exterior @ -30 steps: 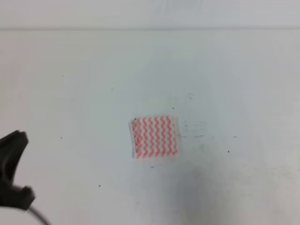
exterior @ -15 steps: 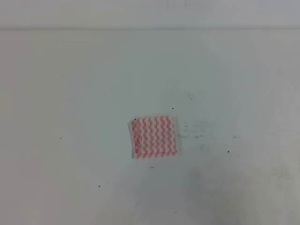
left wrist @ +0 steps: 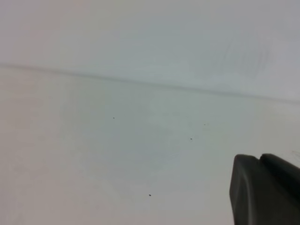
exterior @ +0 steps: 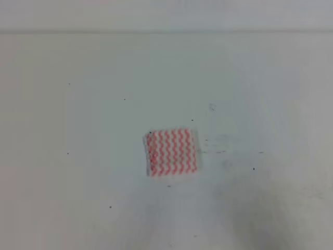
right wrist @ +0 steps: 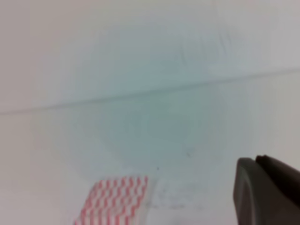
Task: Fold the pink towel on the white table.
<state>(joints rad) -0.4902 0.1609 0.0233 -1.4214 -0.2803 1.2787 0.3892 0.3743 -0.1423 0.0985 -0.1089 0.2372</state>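
Pink towel [exterior: 171, 152], one small folded square, lies on white table [exterior: 78, 130]; jaws' state unreadable.

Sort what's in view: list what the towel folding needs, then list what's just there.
Needed: towel, lying flat on the table; left gripper and right gripper, each only partly in its wrist view.
Just there: dark specks and faint scuff marks on the table.

Non-task stuff: pale wall [exterior: 166, 14] runs along the far edge in the high view, meeting the surface at a straight seam [exterior: 166, 33]. Faint grey scuff marks [exterior: 216, 146] sit mid-frame. Scattered tiny dark specks [exterior: 110, 207]. Same seam shows in both wrist views.
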